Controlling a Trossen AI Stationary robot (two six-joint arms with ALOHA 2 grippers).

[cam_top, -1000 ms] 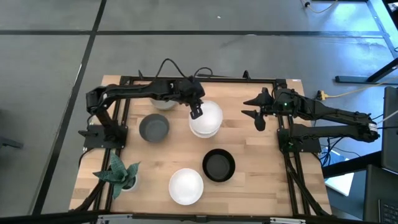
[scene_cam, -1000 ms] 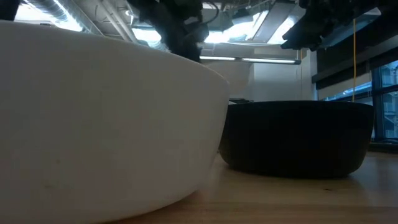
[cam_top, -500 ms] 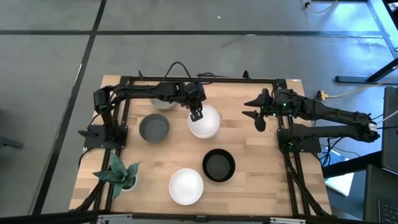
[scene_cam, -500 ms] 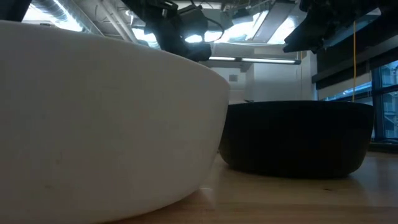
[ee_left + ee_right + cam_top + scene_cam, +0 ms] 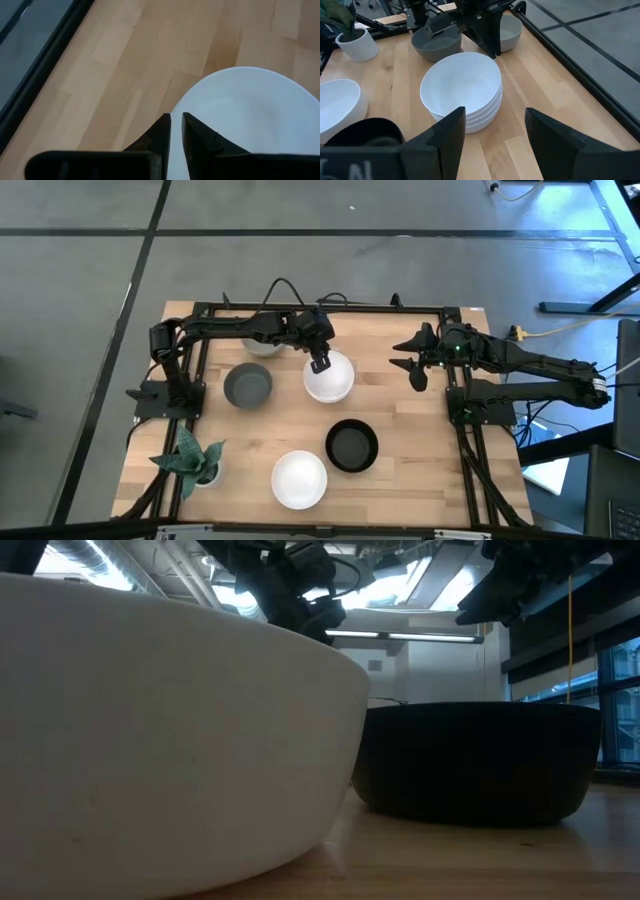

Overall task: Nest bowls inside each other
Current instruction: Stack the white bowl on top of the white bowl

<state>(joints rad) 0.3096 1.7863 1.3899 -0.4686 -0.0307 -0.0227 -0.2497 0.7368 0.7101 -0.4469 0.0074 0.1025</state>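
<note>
1. High view findings: the left end effector (image 5: pixel 319 363) is sitting at the far rim of the white bowl stack (image 5: pixel 329 377), which is resting near the middle of the counter (image 5: pixel 420 450).
2. Left wrist view is showing its two fingers (image 5: pixel 161 131) drawn almost together, just above the stack's rim (image 5: pixel 200 97); they are gripping nothing.
3. Right wrist view is showing the stack (image 5: pixel 461 91) as several white bowls nested, with three or so rims lying one under another.
4. A grey bowl (image 5: pixel 247 385) is standing to the left of the stack, apart from it. Another grey bowl (image 5: pixel 262 346) is sitting behind it, partly hidden under the left arm.
5. A black bowl (image 5: pixel 351 446) is lying nearer the front edge, right of centre. A single white bowl (image 5: pixel 299 479) is lying just left of it, close but not touching.
6. A green potted plant (image 5: pixel 190 457) is standing at the front left corner.
7. The right end effector (image 5: pixel 410 364) is hovering over the counter's right side, well apart from every bowl, with its fingers (image 5: pixel 449 132) part open and holding nothing.
</note>
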